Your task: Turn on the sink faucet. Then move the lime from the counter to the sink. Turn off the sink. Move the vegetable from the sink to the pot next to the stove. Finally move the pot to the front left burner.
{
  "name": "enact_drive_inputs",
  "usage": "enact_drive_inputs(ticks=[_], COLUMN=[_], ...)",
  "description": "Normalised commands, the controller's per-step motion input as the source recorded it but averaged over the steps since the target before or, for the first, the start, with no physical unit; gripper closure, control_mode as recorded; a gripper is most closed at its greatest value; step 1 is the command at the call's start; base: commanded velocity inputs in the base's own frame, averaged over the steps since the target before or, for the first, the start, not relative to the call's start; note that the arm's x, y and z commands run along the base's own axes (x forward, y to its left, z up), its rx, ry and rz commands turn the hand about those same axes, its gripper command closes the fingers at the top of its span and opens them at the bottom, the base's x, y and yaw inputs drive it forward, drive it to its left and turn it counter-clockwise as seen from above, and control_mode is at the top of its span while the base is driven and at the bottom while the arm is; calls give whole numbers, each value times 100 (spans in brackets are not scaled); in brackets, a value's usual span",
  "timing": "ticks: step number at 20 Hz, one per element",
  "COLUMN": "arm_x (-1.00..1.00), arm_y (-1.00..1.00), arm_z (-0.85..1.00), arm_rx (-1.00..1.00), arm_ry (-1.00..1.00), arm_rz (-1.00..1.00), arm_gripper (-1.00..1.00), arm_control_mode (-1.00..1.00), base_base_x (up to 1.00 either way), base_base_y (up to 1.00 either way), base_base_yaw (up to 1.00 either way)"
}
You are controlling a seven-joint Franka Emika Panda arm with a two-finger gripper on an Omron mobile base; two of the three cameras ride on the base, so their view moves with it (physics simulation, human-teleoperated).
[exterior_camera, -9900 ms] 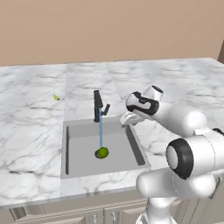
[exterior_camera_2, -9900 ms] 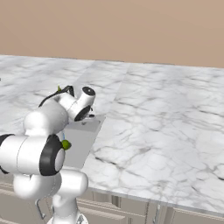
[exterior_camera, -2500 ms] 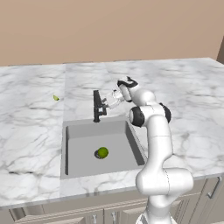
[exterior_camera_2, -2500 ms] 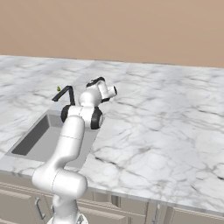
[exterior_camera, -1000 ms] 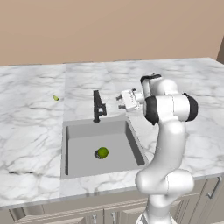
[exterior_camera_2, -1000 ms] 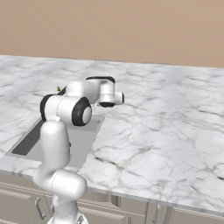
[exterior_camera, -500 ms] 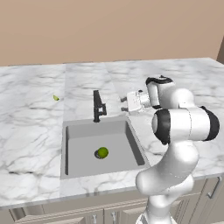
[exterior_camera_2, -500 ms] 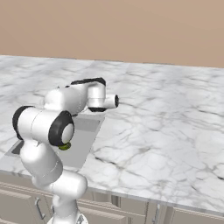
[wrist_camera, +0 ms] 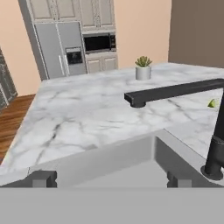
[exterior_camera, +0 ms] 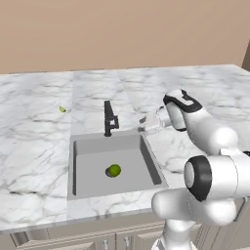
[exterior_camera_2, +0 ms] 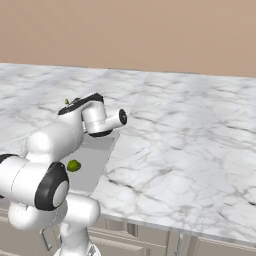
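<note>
Now resting on the grey floor of the sink [exterior_camera: 78, 161], just beside the round dark drain: lime [exterior_camera: 114, 170], small, round, glossy green, dry, with no water running from the faucet [exterior_camera: 109, 118]. Seen from the right base as a green ball [exterior_camera_2: 74, 165] in full view just beside the white arm. Faucet matte black, upright post at the basin's back rim, short angular spout reaching out over the basin, as the hand view [wrist_camera: 175, 91] shows from close by. Marble desk [exterior_camera: 34, 141] white with grey veins all around the basin; tiny yellow-green speck [exterior_camera: 62, 109] well apart on its left part. Arm bent sharply, elbow high, forearm reaching forward away from the base, hand level and pointing at the faucet from the basin's right rear corner. Pincer [exterior_camera: 144, 123] spread wide, holding nothing, near the faucet but clear of it.
</note>
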Motion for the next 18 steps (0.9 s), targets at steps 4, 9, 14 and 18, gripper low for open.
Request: enact_drive_inputs(ticks=[4, 9, 14, 18], arm_x=[-31, -10, -4, -3], arm_y=[22, 38, 36, 17], arm_z=[0, -5, -42, -64], arm_rx=[-15, -20, -23, -17], arm_ry=[33, 43, 33, 14], arm_rz=[-15, -17, -18, -13], arm_gripper=[-100, -100, -100, -100], arm_control_mode=[-100, -100, -100, -100], base_base_x=[0, 0, 0, 0], base_base_y=[0, 0, 0, 0], base_base_yaw=[0, 0, 0, 0])
